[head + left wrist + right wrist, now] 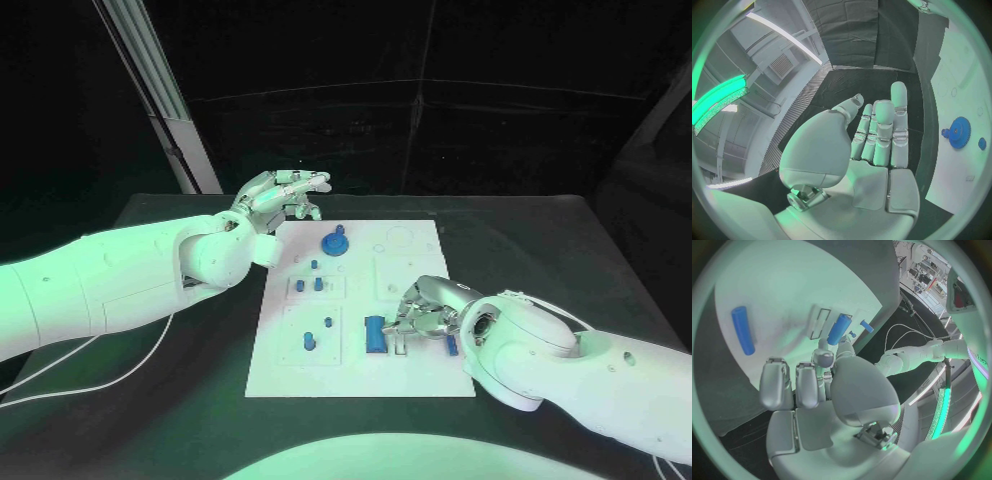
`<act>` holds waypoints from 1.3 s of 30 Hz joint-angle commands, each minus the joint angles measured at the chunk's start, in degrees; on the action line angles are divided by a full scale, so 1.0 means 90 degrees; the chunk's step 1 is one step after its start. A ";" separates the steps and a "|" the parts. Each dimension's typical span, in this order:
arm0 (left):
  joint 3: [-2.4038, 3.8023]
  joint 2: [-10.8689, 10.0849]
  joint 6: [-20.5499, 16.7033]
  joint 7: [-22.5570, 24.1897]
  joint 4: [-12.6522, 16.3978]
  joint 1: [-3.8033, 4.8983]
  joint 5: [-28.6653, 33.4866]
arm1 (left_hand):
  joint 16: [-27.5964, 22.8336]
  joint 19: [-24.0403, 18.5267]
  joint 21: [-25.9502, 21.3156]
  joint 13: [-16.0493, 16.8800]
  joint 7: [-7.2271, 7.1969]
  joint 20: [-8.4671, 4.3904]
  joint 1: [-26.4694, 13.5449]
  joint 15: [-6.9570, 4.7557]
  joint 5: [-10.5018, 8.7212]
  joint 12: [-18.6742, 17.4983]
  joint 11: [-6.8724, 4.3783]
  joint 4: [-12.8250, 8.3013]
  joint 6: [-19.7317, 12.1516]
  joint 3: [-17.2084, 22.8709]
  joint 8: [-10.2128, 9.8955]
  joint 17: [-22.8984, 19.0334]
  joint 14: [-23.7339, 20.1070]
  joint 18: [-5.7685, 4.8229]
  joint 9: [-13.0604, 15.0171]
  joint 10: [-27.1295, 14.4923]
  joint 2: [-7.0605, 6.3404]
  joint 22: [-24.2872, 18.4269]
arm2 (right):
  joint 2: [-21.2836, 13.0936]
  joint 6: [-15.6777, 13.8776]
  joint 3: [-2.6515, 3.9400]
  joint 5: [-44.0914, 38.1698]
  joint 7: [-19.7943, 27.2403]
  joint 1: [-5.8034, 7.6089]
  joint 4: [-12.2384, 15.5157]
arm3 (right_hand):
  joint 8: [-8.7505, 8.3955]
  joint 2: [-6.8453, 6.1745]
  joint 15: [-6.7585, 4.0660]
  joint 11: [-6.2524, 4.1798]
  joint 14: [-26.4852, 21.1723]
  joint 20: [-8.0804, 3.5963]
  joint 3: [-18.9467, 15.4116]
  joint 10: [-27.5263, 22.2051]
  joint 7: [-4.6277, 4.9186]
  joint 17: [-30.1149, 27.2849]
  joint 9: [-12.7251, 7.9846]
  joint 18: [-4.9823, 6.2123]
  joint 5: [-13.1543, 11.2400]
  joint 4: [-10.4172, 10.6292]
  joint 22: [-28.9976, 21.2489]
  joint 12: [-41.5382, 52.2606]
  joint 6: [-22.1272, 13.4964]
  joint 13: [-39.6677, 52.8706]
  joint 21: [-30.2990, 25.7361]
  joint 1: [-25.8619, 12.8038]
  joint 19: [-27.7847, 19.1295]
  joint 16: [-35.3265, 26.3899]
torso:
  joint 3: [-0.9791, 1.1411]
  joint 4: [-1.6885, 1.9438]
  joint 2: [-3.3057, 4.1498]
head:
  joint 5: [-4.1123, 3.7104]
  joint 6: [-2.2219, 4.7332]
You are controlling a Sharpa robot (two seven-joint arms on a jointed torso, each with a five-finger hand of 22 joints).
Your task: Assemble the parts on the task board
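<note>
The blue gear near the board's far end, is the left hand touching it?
Apart. The left wrist view shows dark table between the left hand and the blue gear.

1. A black tabletop [534, 250] carries the scene; its dark surface also shows in the left wrist view [848, 82] and the right wrist view [739, 437].
2. A pale cable [87, 385] lies in loops on the tabletop at the robot's left, near the front edge.
3. More thin cables [898, 332] trail over the tabletop's dark edge in the right wrist view.
4. A dark curtain [433, 110] hangs behind the tabletop, in folded panels.
5. A pale upright post [159, 90] stands at the back left, leaning slightly, with its foot near the tabletop's far left corner.
</note>
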 commanded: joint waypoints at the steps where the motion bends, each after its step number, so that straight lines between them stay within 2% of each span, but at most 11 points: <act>1: 0.0004 -0.0018 0.0074 0.0017 0.0007 0.0009 -0.0018 | -0.0032 -0.0003 -0.0040 -0.0007 -0.0006 0.0037 0.0050 0.0006 0.0017 0.0036 0.0001 -0.0042 -0.0060 0.0002 0.0033 -0.0005 -0.0055 0.0043 -0.0004 -0.0055 -0.0025 -0.0007 | -0.0280 -0.0410 0.0003 0.0158 0.0303 0.0010 0.0154 | -0.0119 -0.0038 0.0007 0.0022 0.0262 0.0022 -0.0063 -0.0057 0.0040 0.0000 -0.0026 -0.0008 0.0130 0.0035 -0.0008 -0.0084 -0.0141 -0.0050 -0.0035 -0.0035 -0.0051 -0.0024 | -0.0001 -0.0019 -0.0005 | -0.0001 0.0017; 7: 0.0002 -0.0031 0.0073 0.0018 0.0009 0.0008 -0.0018 | -0.0032 -0.0003 -0.0040 -0.0007 -0.0006 0.0037 0.0050 0.0006 0.0017 0.0036 0.0001 -0.0042 -0.0060 0.0002 0.0033 -0.0005 -0.0055 0.0043 -0.0004 -0.0055 -0.0025 -0.0007 | -0.0895 -0.0521 0.0004 0.0274 0.0393 0.0013 0.0328 | -0.0455 -0.0001 0.0085 0.0121 0.0263 0.0094 -0.0093 -0.0131 0.0161 -0.0002 -0.0133 -0.0008 0.0349 0.0081 -0.0012 -0.0310 -0.0412 -0.0183 -0.0043 0.0082 -0.0057 -0.0036 | -0.0009 -0.0033 -0.0002 | -0.0063 0.0043; 9: 0.0001 -0.0032 0.0077 0.0016 0.0008 0.0008 -0.0018 | -0.0032 -0.0003 -0.0040 -0.0007 -0.0006 0.0037 0.0050 0.0006 0.0017 0.0036 0.0001 -0.0042 -0.0060 0.0002 0.0033 -0.0005 -0.0055 0.0043 -0.0004 -0.0055 -0.0025 -0.0007 | -0.1092 -0.0480 0.0004 0.0253 0.0382 0.0013 0.0337 | -0.0567 0.0027 0.0107 0.0140 0.0262 0.0116 -0.0084 -0.0138 0.0185 -0.0003 -0.0168 -0.0005 0.0592 0.0079 -0.0015 -0.0347 -0.0414 -0.0198 -0.0047 0.0178 -0.0060 -0.0041 | -0.0004 -0.0031 -0.0001 | -0.0116 0.0057; 11: 0.0000 -0.0032 0.0081 0.0014 0.0007 0.0007 -0.0018 | -0.0032 -0.0003 -0.0040 -0.0007 -0.0006 0.0037 0.0050 0.0006 0.0017 0.0036 0.0001 -0.0042 -0.0060 0.0002 0.0033 -0.0005 -0.0055 0.0043 -0.0004 -0.0055 -0.0025 -0.0007 | -0.1239 -0.0404 0.0004 0.0134 0.0385 0.0013 0.0321 | -0.0591 0.0044 0.0108 0.0136 0.0268 0.0125 -0.0090 -0.0118 0.0176 0.0026 -0.0171 -0.0008 0.0721 0.0096 0.0009 -0.0314 -0.0326 -0.0168 -0.0037 0.0214 -0.0047 -0.0028 | -0.0005 -0.0021 -0.0002 | -0.0168 0.0063; 15: -0.0003 -0.0032 0.0089 0.0013 0.0003 0.0007 -0.0018 | -0.0032 -0.0003 -0.0040 -0.0007 -0.0006 0.0037 0.0050 0.0006 0.0017 0.0036 0.0001 -0.0042 -0.0060 0.0002 0.0033 -0.0005 -0.0055 0.0043 -0.0004 -0.0055 -0.0025 -0.0007 | -0.1418 -0.0215 0.0003 -0.0256 0.0364 0.0012 0.0276 | -0.0606 0.0037 0.0103 0.0125 0.0275 0.0126 -0.0119 -0.0101 0.0161 0.0062 -0.0169 -0.0015 0.0779 0.0130 0.0049 -0.0297 -0.0234 -0.0148 -0.0020 0.0220 -0.0023 -0.0010 | -0.0003 -0.0017 0.0002 | -0.0239 0.0069; 19: -0.0006 -0.0031 0.0094 0.0012 0.0002 0.0006 -0.0018 | -0.0033 -0.0003 -0.0041 -0.0008 -0.0006 0.0038 0.0050 0.0006 0.0018 0.0038 0.0001 -0.0042 -0.0060 0.0002 0.0035 -0.0008 -0.0056 0.0043 -0.0004 -0.0056 -0.0024 -0.0009 | -0.1465 0.0104 0.0002 -0.0647 0.0334 0.0011 0.0212 | -0.0631 0.0071 0.0095 0.0114 0.0268 0.0122 -0.0162 -0.0104 0.0145 0.0034 -0.0165 -0.0010 0.0716 0.0239 0.0029 -0.0348 -0.0147 -0.0175 -0.0031 0.0156 -0.0038 -0.0030 | -0.0003 -0.0005 0.0008 | -0.0294 0.0069; 25: -0.0010 -0.0032 0.0109 0.0004 0.0006 0.0006 -0.0018 | -0.0034 -0.0003 -0.0044 -0.0009 -0.0007 0.0038 0.0051 0.0007 0.0019 0.0046 0.0001 -0.0044 -0.0061 0.0005 0.0043 -0.0021 -0.0062 0.0043 -0.0003 -0.0061 -0.0020 -0.0014 | -0.1443 0.0361 0.0001 -0.1019 0.0314 0.0009 0.0150 | -0.0638 0.0090 0.0086 0.0101 0.0258 0.0116 -0.0200 -0.0127 0.0125 -0.0004 -0.0152 -0.0004 0.0650 0.0334 0.0003 -0.0447 -0.0064 -0.0236 -0.0047 0.0121 -0.0057 -0.0059 | 0.0000 0.0002 0.0008 | -0.0310 0.0059; 28: -0.0012 -0.0036 0.0111 0.0002 0.0009 0.0006 -0.0018 | -0.0034 -0.0003 -0.0044 -0.0009 -0.0007 0.0038 0.0051 0.0007 0.0019 0.0046 0.0001 -0.0044 -0.0061 0.0005 0.0043 -0.0021 -0.0062 0.0043 -0.0003 -0.0061 -0.0020 -0.0014 | -0.1412 0.0515 0.0001 -0.1085 0.0303 0.0009 0.0126 | -0.0636 0.0077 0.0082 0.0096 0.0257 0.0112 -0.0217 -0.0128 0.0118 -0.0008 -0.0145 -0.0004 0.0629 0.0354 0.0002 -0.0459 -0.0037 -0.0241 -0.0048 0.0120 -0.0058 -0.0064 | -0.0010 0.0005 0.0007 | -0.0328 0.0043; 34: -0.0014 -0.0040 0.0119 -0.0005 0.0010 0.0006 -0.0018 | -0.0034 -0.0003 -0.0044 -0.0009 -0.0007 0.0038 0.0051 0.0007 0.0019 0.0046 0.0001 -0.0044 -0.0061 0.0005 0.0043 -0.0021 -0.0062 0.0043 -0.0003 -0.0061 -0.0020 -0.0014 | -0.1328 0.0990 -0.0001 -0.1133 0.0276 0.0007 0.0081 | -0.0662 0.0019 0.0075 0.0091 0.0244 0.0104 -0.0272 -0.0149 0.0112 -0.0064 -0.0135 0.0008 0.0508 0.0397 -0.0052 -0.0534 -0.0016 -0.0282 -0.0079 0.0125 -0.0095 -0.0104 | -0.0007 0.0009 0.0004 | -0.0321 0.0018; 39: -0.0014 -0.0040 0.0129 -0.0009 0.0001 0.0006 -0.0018 | -0.0034 -0.0003 -0.0044 -0.0009 -0.0007 0.0038 0.0051 0.0007 0.0019 0.0046 0.0001 -0.0044 -0.0061 0.0005 0.0043 -0.0021 -0.0062 0.0043 -0.0003 -0.0061 -0.0020 -0.0014 | -0.1256 0.1224 -0.0002 -0.1143 0.0269 0.0006 0.0064 | -0.0687 -0.0020 0.0077 0.0094 0.0230 0.0104 -0.0298 -0.0175 0.0117 -0.0120 -0.0130 0.0017 0.0417 0.0401 -0.0098 -0.0602 -0.0021 -0.0321 -0.0106 0.0151 -0.0127 -0.0145 | 0.0005 0.0002 0.0001 | -0.0312 -0.0001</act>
